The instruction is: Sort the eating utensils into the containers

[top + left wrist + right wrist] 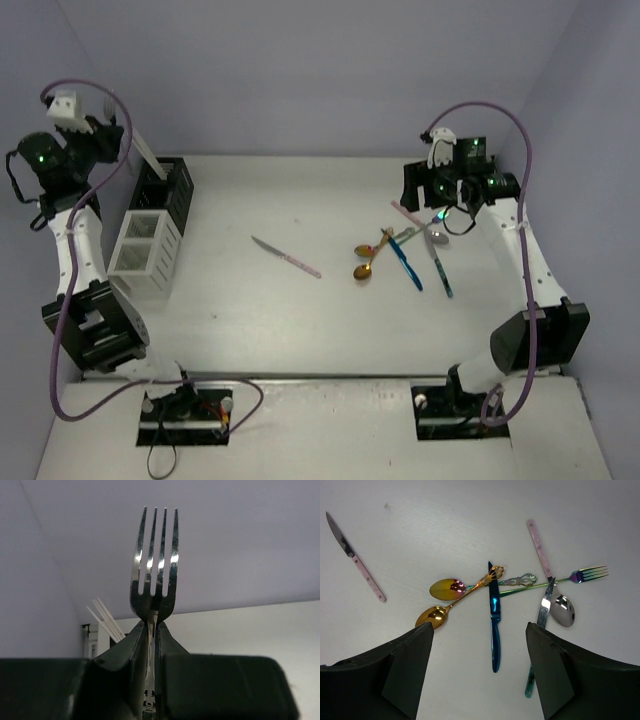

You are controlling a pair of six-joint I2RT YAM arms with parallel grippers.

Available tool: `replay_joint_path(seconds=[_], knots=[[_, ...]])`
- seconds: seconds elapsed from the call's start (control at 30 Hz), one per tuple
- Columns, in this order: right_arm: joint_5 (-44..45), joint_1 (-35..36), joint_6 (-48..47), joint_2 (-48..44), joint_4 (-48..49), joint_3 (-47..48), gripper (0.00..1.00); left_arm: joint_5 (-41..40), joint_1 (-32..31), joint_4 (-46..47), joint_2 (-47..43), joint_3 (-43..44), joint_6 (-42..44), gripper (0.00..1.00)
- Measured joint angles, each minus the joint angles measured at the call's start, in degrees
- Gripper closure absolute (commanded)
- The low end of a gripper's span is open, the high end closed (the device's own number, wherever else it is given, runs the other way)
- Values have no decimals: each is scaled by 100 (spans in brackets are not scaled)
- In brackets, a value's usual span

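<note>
Pinching a silver fork (154, 570) by its handle in the left gripper (152, 630), tines upright beyond the fingertips, with pale sticks (106, 619) behind. Holding the right gripper (479, 630) spread over a blue knife (494, 625), with gold spoons (436, 616) near one finger.

a white counter (300, 330) with faint grain lies inside a plain enclosure. a pale lavender back wall (300, 70) rises behind it, joined by a matching left wall (20, 40) and right wall (610, 100). soft even light leaves a mild sheen on the counter's middle.
</note>
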Motion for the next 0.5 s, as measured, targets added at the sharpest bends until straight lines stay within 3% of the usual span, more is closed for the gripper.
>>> replay_joint_path(seconds=[0.23, 0.5], knots=[[-25, 0, 2, 54, 1, 0, 28, 369, 408, 773, 1093, 72, -818, 100], [-21, 0, -4, 72, 1, 0, 28, 882, 390, 1013, 1839, 205, -880, 100]])
